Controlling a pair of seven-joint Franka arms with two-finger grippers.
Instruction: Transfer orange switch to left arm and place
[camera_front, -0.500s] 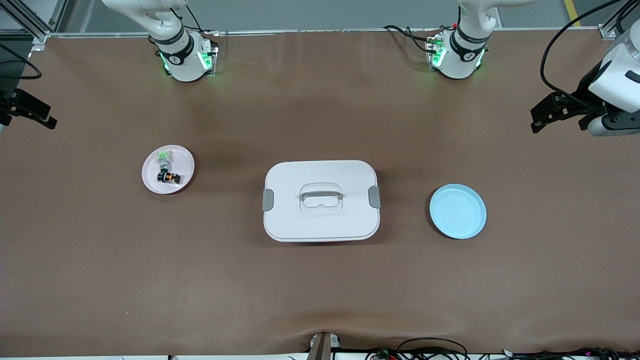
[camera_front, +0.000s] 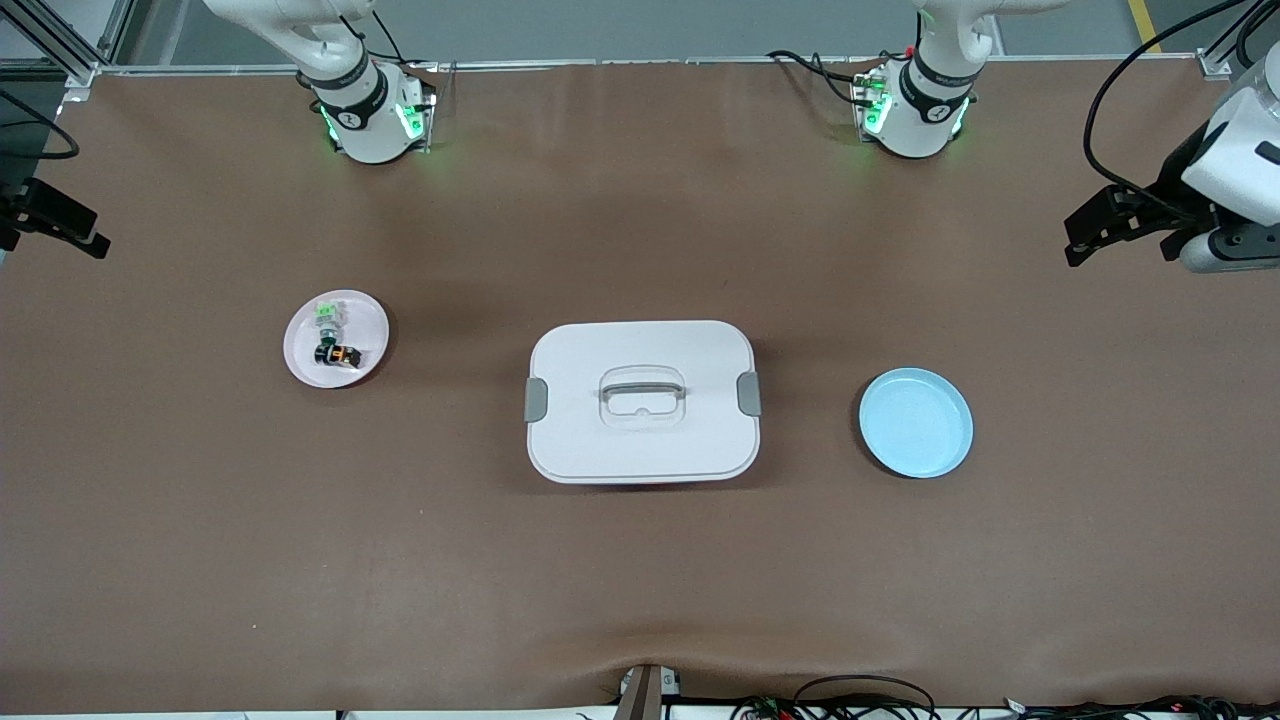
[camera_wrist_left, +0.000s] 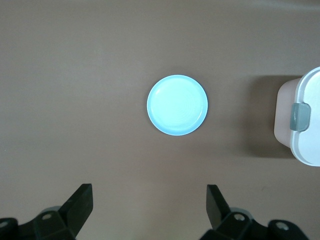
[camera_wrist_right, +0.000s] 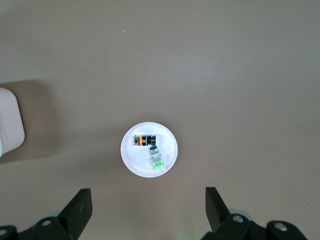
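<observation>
orange marks one end of the orange switch (camera_front: 341, 354), a tiny black part lying on its side in the pink plate (camera_front: 305, 362) at the right arm's end of the bench (camera_front: 640, 580), just beside a green-topped grey switch (camera_front: 325, 315) that sits farther from the front camera on the same plate. in the front view its long axis runs roughly along the bench's length. the right claw (camera_wrist_right: 145, 212) hangs high at that end of the bench, jaws released and empty, with the plate and both switches in its wrist view; this arm is plainly the nearer one. the left claw (camera_wrist_left: 149, 212) is likewise spread wide and empty, up at its own end, looking down on the empty blue plate (camera_front: 916, 422). the white box (camera_front: 642, 400) stands between the two plates, so the right claw likely picks first.
</observation>
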